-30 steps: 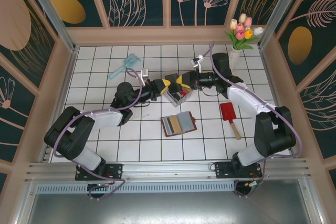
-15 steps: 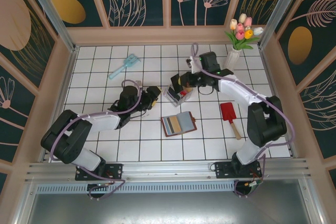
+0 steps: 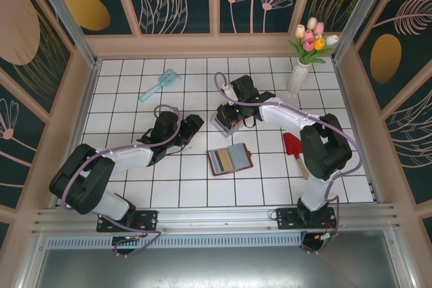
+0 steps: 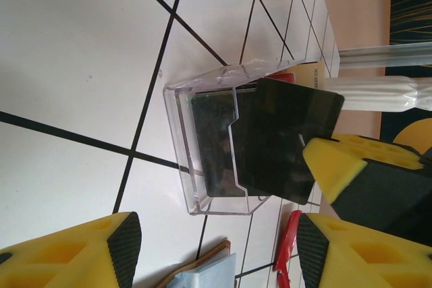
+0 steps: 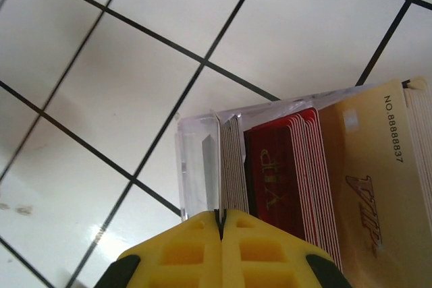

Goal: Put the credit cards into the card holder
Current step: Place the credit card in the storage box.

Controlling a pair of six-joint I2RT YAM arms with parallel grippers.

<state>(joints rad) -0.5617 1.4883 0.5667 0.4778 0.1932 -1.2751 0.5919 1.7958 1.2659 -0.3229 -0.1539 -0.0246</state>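
The credit cards [image 5: 283, 173] stand in a stack of pale grey, red and tan inside a clear plastic tray [image 5: 196, 160]. My right gripper [image 5: 220, 215] is shut on the top edge of one dark card [image 4: 290, 133], which leans up out of the tray [image 3: 228, 122]. In the top view the right gripper [image 3: 229, 114] sits directly over the tray. The left gripper [image 3: 194, 125] is open just left of the tray, holding nothing; its fingers [image 4: 125, 247] frame the tray in the left wrist view. The brown card holder [image 3: 229, 159] lies open on the tiles in front of the tray.
A red scoop with a wooden handle [image 3: 295, 148] lies right of the card holder. A pale blue hand fork lies at the back left. A vase of tulips [image 3: 307, 48] stands in the back right corner. Wooden walls ring the tiled floor.
The left gripper has drawn back leftwards from the tray. The right gripper has come down onto a card.
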